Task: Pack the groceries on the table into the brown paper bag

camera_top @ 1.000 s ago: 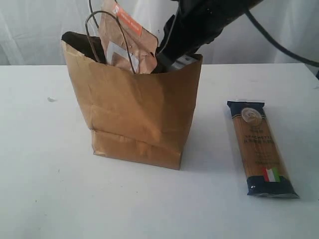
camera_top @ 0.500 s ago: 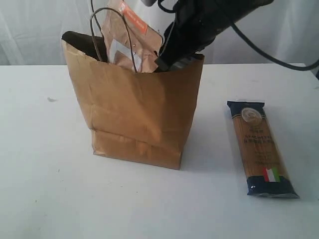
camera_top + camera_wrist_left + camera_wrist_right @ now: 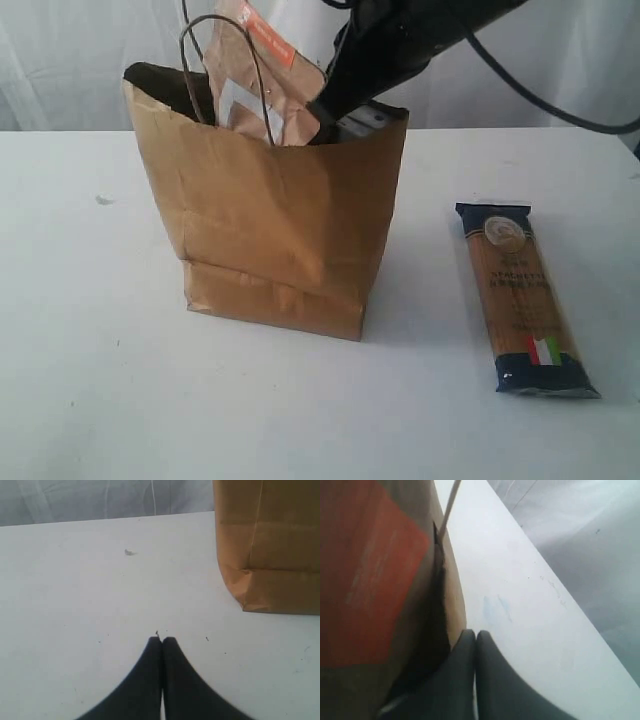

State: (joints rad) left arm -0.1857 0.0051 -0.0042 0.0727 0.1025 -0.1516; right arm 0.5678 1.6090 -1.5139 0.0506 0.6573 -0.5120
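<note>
The brown paper bag (image 3: 270,230) stands upright in the middle of the white table (image 3: 100,390). A brown pouch with an orange strip (image 3: 262,70) pokes out of the bag's mouth, leaning against a cord handle (image 3: 255,85). My right gripper (image 3: 325,108) hovers at the bag's rim beside the pouch. In the right wrist view its jaws (image 3: 475,633) are shut with nothing between them, and the pouch's orange strip (image 3: 370,580) is close alongside. The long spaghetti packet (image 3: 525,295) lies flat on the table right of the bag. My left gripper (image 3: 161,639) is shut and empty, low over the table, with the bag (image 3: 270,545) off to one side.
A small speck (image 3: 103,200) lies on the table left of the bag and also shows as a speck (image 3: 129,552) in the left wrist view. White curtains hang behind the table. The right arm's black cable (image 3: 560,95) arcs over the back right.
The right gripper's jaws have closed empty and it has moved slightly sideways at the bag's rim. The pouch has shifted a little up and to the right in the bag.
</note>
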